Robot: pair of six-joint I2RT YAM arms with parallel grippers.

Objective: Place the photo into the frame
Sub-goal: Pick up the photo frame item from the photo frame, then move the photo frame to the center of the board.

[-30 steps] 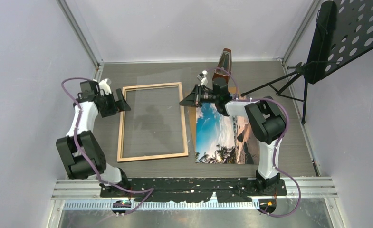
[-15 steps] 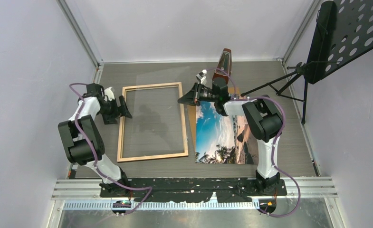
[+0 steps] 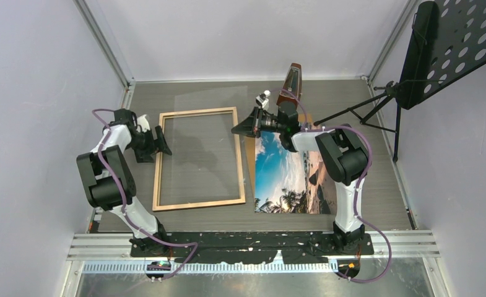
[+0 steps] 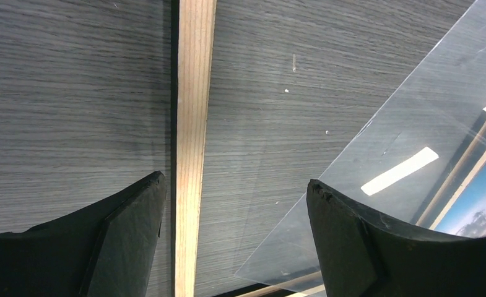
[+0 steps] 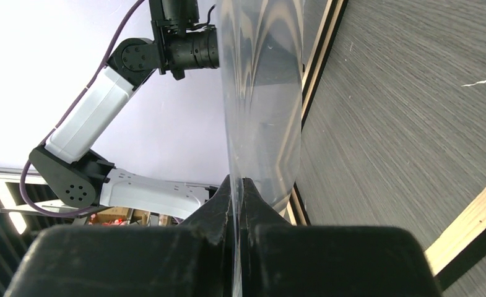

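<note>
Overhead, I see the frame lying flat on the grey table, left of centre, with its pale wood rear face up. The photo lies picture side up at the frame's 3 o'clock, just beside the right rail and outside the frame. My right arm hides part of the print's 3 o'clock side.

The left gripper sits at the frame's 9 o'clock rail, toward the 10 o'clock corner. In the left wrist view its jaws stand apart, with one of the fingers on each side of the rail. I cannot tell whether either touches the wood.

The right gripper is at the frame's 1 o'clock corner, near the photo's 11 o'clock corner. In the right wrist view its jaws are pressed together on the edge of the clear pane, a thin transparent sheet. The pane tilts up from the frame on that side; I cannot tell where its low edge rests.

A brown upright object stands at the table's 12 o'clock edge. A black perforated stand is at 2 o'clock.
</note>
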